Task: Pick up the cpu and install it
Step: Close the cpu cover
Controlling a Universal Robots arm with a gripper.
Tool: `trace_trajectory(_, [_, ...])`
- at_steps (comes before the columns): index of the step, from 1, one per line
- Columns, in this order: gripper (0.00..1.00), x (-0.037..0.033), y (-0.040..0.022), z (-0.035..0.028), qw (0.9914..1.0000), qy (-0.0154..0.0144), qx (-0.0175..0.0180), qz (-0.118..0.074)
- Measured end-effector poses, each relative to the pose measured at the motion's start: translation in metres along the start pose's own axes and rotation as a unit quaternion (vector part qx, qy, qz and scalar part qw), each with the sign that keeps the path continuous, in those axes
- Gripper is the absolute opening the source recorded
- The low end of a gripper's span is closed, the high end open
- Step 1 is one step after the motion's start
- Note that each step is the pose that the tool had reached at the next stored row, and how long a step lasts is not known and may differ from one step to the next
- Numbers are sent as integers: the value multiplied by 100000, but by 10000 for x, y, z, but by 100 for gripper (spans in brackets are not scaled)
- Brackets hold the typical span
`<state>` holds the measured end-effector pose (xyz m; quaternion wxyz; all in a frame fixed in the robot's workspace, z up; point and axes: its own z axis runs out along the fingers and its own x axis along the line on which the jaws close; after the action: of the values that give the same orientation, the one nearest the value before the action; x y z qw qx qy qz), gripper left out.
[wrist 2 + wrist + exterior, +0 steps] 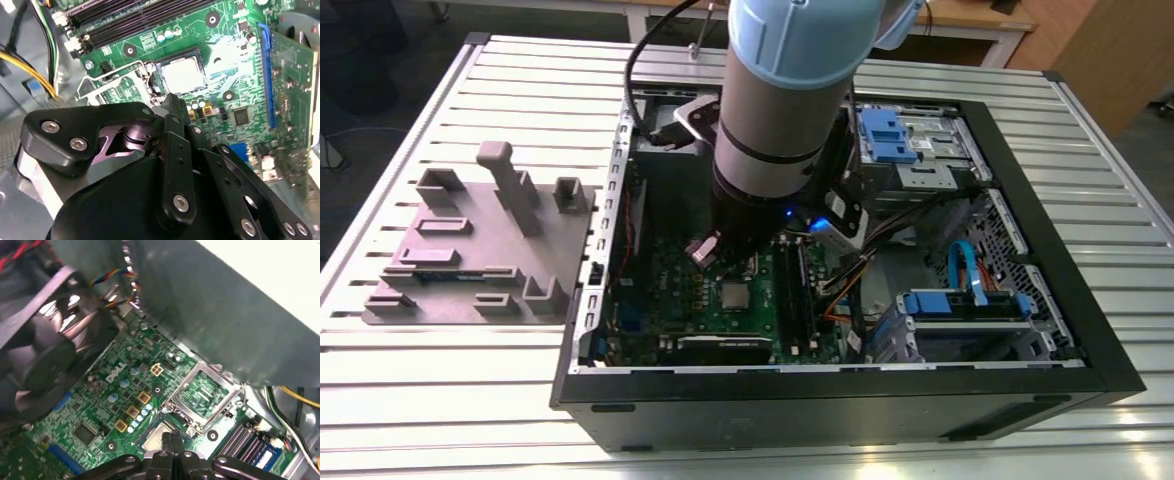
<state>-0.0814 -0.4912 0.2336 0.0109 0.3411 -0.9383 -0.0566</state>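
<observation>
Overhead, the hand (172,102) hangs just above the socket (180,54), its two dark fingers pressed together at the tips, with nothing seen between them. In both wrist views the tips sit over one edge of the socket.

The cpu (182,75) lies flat in the socket, its silver-grey metal top facing up. The chip is square, so no long axis can be told; its edges run parallel to the socket's rim. In the first wrist view the closed fingertips (171,436) cover part of the cpu (156,438), and its far corner there cannot be made out. In the exterior view it shows as a small pale square (735,294) just beyond the foot of the arm (781,120), which hides the hand and the board behind it.

A hinged metal frame (112,85) stands flipped open just beside the socket. Long dark memory slots (135,15) run near the socket on the green motherboard (225,55). A blurred dark fan (35,355) sits further from the socket, cut off at the picture's edge.

Around the socket lies the open black computer case (854,400), resting on a slatted metal surface (454,400). A grey fixture block (480,240) sits on the surface, well apart from the socket.
</observation>
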Motion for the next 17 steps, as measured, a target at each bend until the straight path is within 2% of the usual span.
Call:
trace_trajectory(2, [10,0,-1,7,99983,204,-32,-1840])
trace_trajectory(7, [10,1,-2,12,99851,543,-18,-5433])
trace_trajectory(17, [10,-77,-64,7,99782,661,-42,-6566])
